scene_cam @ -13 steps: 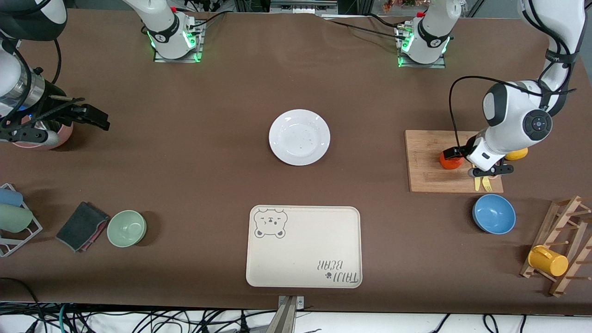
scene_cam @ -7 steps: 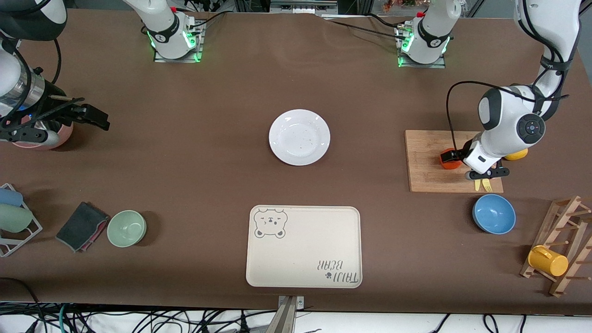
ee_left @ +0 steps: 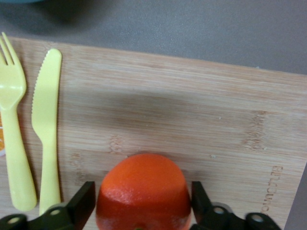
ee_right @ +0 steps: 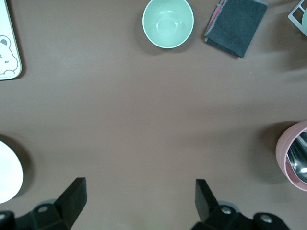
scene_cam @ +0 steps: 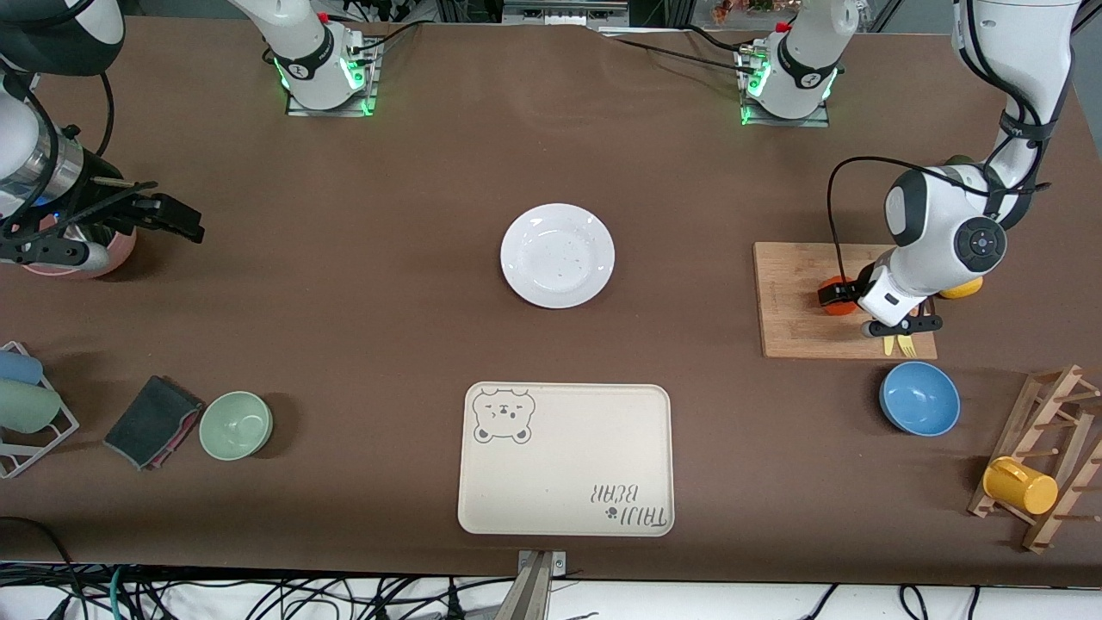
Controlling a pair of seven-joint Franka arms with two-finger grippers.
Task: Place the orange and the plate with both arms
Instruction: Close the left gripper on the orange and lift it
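A: Where does our left pincer (ee_left: 139,211) stand?

B: Low over the wooden board (scene_cam: 796,331) at the left arm's end of the desk (scene_cam: 387,284), its fingers (ee_left: 81,207) open to either side of the orange (ee_left: 141,194) — just starting to close on it, we judge, with the fruit resting on the board beside a yellow knife (ee_left: 48,129) and fork (ee_left: 14,129).

A: And the right pincer (ee_right: 139,201)?

B: Spread apart, waiting over bare desk near a pink bowl (scene_cam: 95,254). The plate (scene_cam: 558,255) sits mid-desk, farther from the front camera than the bear tray (scene_cam: 564,461).

A: How do we lift well?

B: Grip firmly across the fruit's middle, rise straight, clear the cutlery — then carry.
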